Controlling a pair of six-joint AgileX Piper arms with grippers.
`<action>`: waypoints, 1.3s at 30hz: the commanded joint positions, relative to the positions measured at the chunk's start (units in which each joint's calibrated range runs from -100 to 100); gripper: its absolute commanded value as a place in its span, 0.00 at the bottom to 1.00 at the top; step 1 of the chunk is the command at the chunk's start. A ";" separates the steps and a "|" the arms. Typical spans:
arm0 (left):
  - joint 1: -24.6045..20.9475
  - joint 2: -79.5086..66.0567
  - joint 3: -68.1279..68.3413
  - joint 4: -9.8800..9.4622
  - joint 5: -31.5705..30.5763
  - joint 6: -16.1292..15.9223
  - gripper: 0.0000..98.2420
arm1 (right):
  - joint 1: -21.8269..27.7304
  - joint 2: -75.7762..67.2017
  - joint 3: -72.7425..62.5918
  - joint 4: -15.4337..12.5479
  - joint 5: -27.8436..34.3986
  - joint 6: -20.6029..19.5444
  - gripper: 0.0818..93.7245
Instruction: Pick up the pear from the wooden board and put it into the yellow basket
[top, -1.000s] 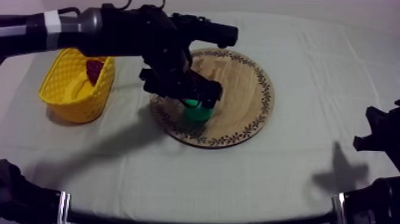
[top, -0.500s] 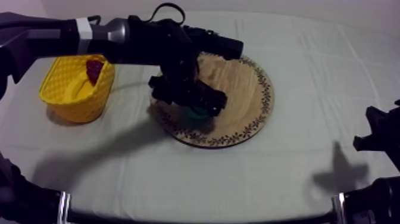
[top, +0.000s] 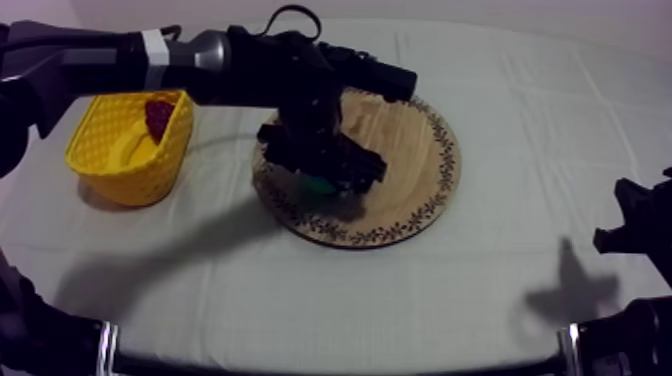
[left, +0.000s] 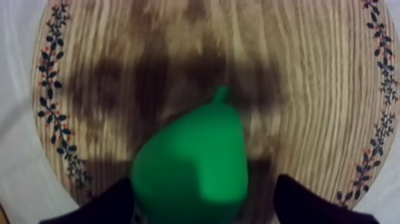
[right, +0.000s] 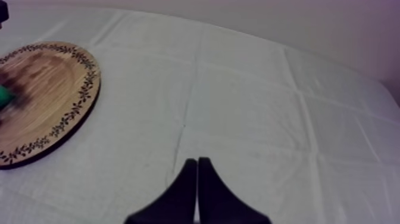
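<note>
Top view, starting at the left: the yellow basket (top: 130, 172) is sitting on the desk (top: 400, 290), well to the left of my left hand (top: 325, 172). A small red fruit (top: 158, 115) is lying inside the basket, against the wall nearer that hand. My left arm is reaching in from the upper left, and its hand is hanging low over the near-left part of the round wooden board (top: 410, 150). The pear (top: 320, 184) is lying on the board right under that hand — just a sliver of green is peeking out beneath the black fingers.

Left wrist view is giving the closer look. The pear is resting on the wood with its stem pointing away from the hand, and the two fingers (left: 101, 205) are standing apart, one at each side of the fruit. A strip of board is showing between the pear and one of them — so the hand is released, not clenched on the fruit.

Over to the right, my right hand (right: 197, 162) is hanging above bare cloth, well apart from the board. Its fingers are lying together in a narrow wedge, clenched on nothing.
</note>
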 joint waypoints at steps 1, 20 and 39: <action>-0.03 0.23 -0.31 0.07 0.35 -0.23 0.85 | 0.01 0.01 0.05 0.00 -0.01 0.01 0.00; -0.16 6.63 -6.68 0.68 8.07 -2.01 0.82 | 0.01 0.01 0.05 0.00 -0.01 0.01 0.00; -0.71 7.98 -10.00 1.30 9.45 -3.20 0.67 | 0.01 0.01 0.05 0.00 -0.01 0.01 0.00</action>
